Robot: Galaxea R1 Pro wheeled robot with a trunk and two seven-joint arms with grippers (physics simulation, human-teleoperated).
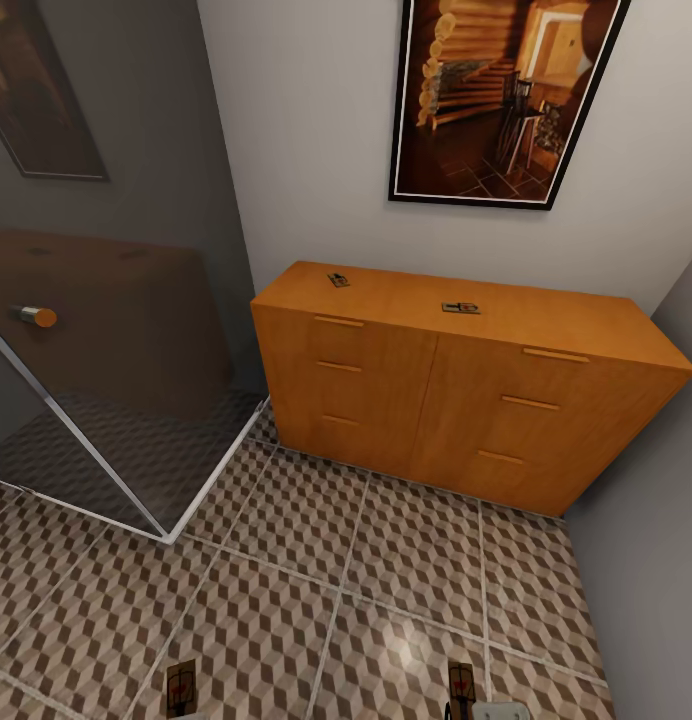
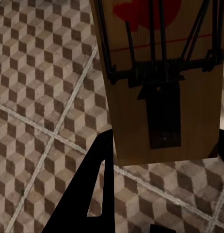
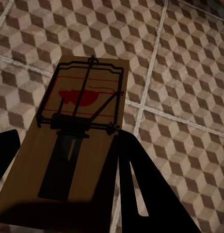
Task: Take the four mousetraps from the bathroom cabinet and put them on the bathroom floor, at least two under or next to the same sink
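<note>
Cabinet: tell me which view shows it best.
The head view: the whole orange-brown cabinet stands against the wall, drawers facing the camera, with two mousetraps on top. The wrist views show none of it, just a held mousetrap over patterned floor tiles.

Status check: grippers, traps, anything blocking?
Left gripper and right gripper each shut on a mousetrap. Two mousetraps on cabinet. Floor ahead unobstructed.

pale wall (image 1: 306,120), framed picture (image 1: 501,95), glass panel (image 1: 106,380)

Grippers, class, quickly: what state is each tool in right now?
Left tool: closed on a mousetrap, held above the bathroom floor.
Right tool: closed on another mousetrap.
</note>
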